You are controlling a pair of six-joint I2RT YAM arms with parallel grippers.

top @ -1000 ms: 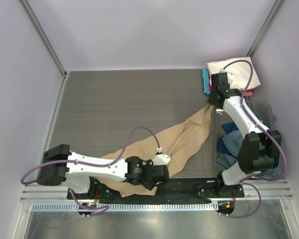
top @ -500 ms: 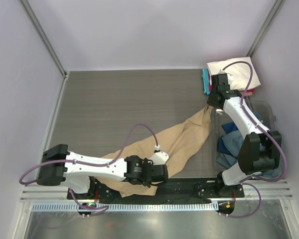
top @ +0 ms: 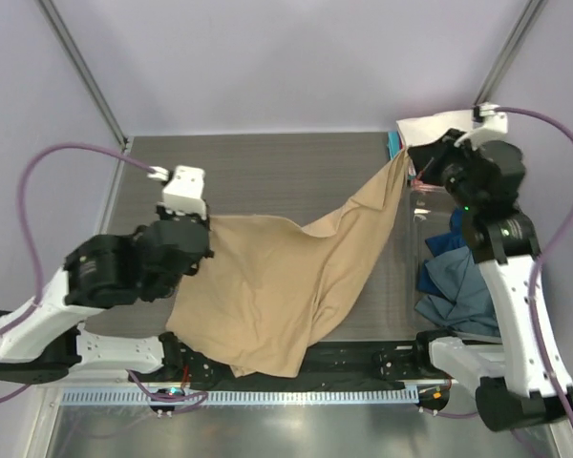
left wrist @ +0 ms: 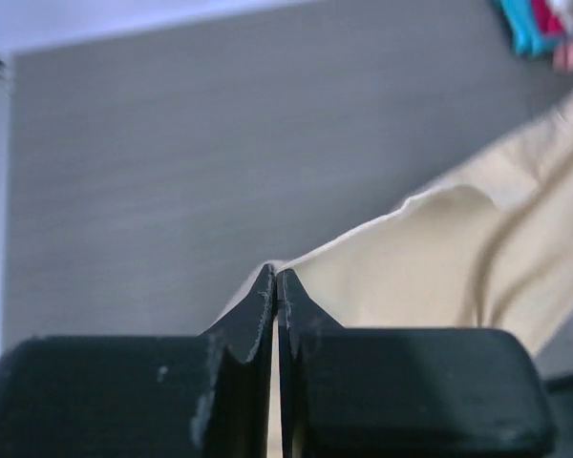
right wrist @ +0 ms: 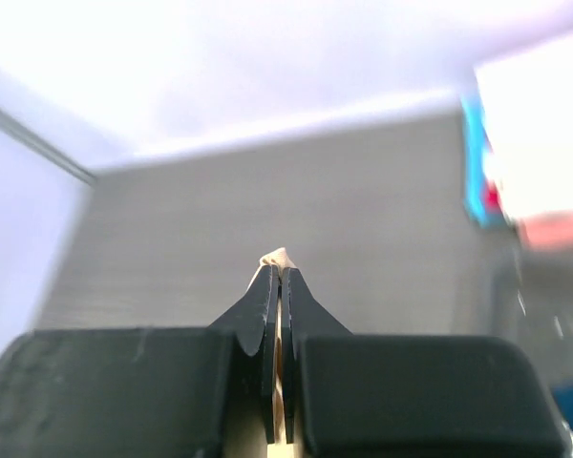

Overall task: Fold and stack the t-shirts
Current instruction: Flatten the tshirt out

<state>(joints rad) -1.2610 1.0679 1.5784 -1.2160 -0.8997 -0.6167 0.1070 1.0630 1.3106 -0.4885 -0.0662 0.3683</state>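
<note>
From above, the tan t-shirt hung limp between the left gripper at nine o'clock and the right gripper at two o'clock, likely light, floppy cloth best held by its corners. The left wrist view showed jaws clamped on tan fabric; the right wrist view showed likewise, with no writing legible.

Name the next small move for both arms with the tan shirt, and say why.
Probably keep lifting the left claw and the right claw and draw them apart, stretching the tan t-shirt taut above the table. Each claw is shut on a shirt edge, and the cloth hangs spread between them.
</note>
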